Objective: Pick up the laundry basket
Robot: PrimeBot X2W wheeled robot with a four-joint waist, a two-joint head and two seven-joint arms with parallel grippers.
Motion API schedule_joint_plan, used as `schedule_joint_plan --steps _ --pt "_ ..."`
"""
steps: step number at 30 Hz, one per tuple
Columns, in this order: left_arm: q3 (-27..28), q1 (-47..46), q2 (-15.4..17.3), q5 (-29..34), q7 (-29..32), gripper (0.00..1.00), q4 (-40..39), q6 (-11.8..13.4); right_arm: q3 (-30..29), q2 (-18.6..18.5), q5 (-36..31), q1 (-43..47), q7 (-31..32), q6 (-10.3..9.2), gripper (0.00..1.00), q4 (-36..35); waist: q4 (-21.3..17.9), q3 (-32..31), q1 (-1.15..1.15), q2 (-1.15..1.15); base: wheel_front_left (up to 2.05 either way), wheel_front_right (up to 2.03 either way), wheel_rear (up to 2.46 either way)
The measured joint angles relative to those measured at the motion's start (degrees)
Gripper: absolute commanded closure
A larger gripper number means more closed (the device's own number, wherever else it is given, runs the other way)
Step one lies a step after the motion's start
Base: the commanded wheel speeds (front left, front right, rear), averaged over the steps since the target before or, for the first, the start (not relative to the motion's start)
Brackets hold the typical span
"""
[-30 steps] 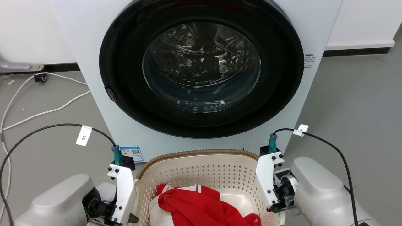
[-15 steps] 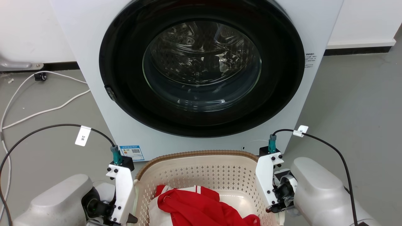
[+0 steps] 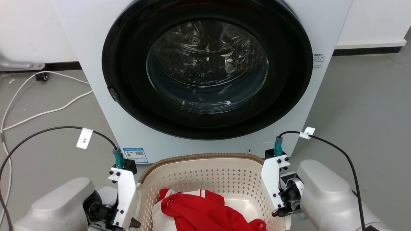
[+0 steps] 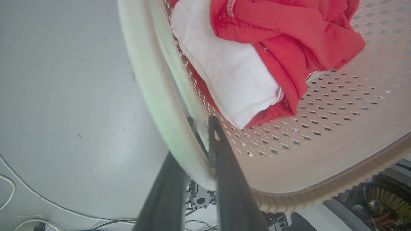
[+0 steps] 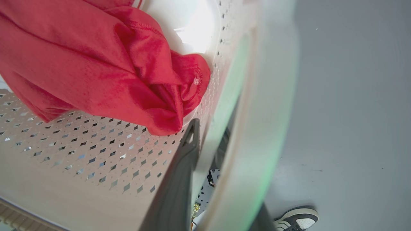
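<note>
Laundry basket (image 3: 205, 175) is in front of the washing machine (image 3: 96, 80), between my arms, with a red garment (image 3: 199, 211) inside. My left tool (image 4: 201, 123) and right tool (image 5: 208, 133) each pinch narrowly onto its white handles (image 4: 151, 80).

The laundry basket (image 3: 205, 175) is matt cream perforated plastic with a ribbed brown rim. It holds soft red cloth (image 3: 199, 211). The washing machine (image 3: 179, 146) is smooth white, its glass door (image 3: 207, 64) glossy.
</note>
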Motion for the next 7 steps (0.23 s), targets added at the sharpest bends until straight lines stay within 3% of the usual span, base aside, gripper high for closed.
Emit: schedule_joint_plan --steps 7 --pt "0.0 0.0 -0.2 0.1 0.0 1.0 0.3 0.0 0.7 0.0 0.7 -0.2 -0.4 0.0 1.0 0.4 0.0 -0.1 0.0 0.0 0.0 0.0 0.0"
